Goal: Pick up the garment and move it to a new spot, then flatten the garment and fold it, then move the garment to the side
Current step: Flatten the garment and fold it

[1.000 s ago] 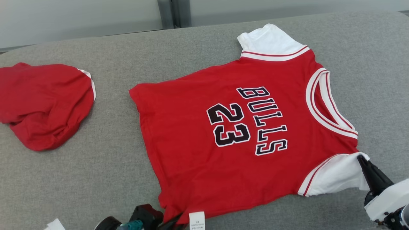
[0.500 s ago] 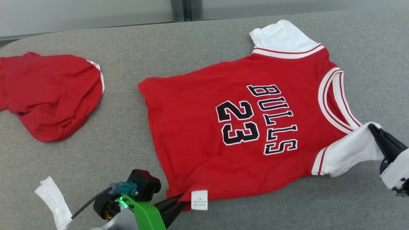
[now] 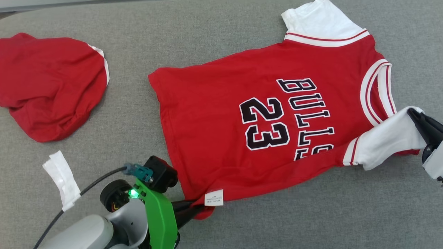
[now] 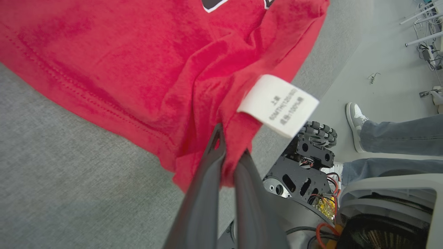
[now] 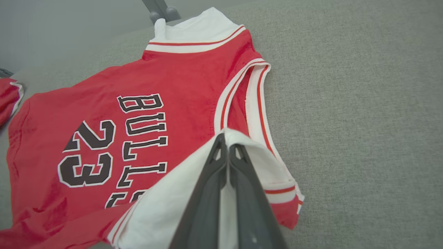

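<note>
The garment is a red jersey with white sleeves and "BULLS 23" in black, spread on the grey padded table. My left gripper is shut on its near hem corner, beside the white care label. In the left wrist view, the left gripper pinches red cloth under the label. My right gripper is shut on the near white sleeve, held up over the jersey's lower edge. The right wrist view shows the right gripper closed on that sleeve.
A second red garment lies crumpled at the left. A white strip wraps my left arm's cable. Beyond the table's edge the left wrist view shows my wheeled base and a person's legs and shoe.
The head camera has tilted down. Both grippers have dragged the jersey's near edge away from me, so the sleeve and a fold now cover the bottom of the lettering.
</note>
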Available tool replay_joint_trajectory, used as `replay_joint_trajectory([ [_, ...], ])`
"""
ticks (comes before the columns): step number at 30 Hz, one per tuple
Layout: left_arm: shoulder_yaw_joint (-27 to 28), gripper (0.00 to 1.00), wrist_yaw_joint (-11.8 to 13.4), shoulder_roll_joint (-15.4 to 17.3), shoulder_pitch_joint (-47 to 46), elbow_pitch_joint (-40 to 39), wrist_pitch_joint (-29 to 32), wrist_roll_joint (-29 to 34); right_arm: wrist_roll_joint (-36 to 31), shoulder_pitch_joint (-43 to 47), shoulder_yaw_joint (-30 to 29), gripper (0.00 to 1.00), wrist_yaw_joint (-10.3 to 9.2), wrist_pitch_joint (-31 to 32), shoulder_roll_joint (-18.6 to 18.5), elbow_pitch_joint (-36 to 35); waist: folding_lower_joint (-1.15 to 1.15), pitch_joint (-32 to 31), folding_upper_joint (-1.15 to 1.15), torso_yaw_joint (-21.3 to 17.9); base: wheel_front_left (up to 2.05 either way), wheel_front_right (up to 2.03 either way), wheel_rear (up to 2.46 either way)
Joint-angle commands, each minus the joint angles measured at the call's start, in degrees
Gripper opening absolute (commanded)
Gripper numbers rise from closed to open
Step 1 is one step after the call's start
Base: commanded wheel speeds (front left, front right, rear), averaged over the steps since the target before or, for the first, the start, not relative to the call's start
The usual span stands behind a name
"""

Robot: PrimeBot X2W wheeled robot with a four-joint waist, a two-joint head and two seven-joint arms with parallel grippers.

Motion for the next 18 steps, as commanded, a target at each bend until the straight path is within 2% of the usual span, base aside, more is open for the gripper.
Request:
replay_joint_trajectory([
  [1,0.2,0.00,-0.6,0.5,-1.5,-0.1,1.1,-1.0,0.2,-1.4,0.5,0.00,0.02,0.9,-0.6,0.5,0.00,1.5,0.00,0.2,0.00,0.00,0.00],
  [8,1.7,0.00,-2.2,0.8,-6.4,-0.1,6.3,-6.0,0.2,-6.8,2.7,0.00,0.02,4.2,-2.4,2.4,0.00,3.9,0.00,0.5,0.00,0.00,0.00],
  [13,2.6,0.00,-2.8,-0.5,-10.0,1.2,9.1,-8.9,-0.5,-11.7,4.6,0.00,0.02,4.4,-2.5,4.7,0.00,5.8,0.00,0.3,0.00,0.00,0.00],
  [18,2.8,0.00,-3.0,-0.7,-12.5,4.0,10.9,-9.2,-1.3,-15.3,6.7,0.00,0.02,3.6,-2.8,7.4,0.00,7.5,0.00,0.2,0.00,0.00,0.00],
])
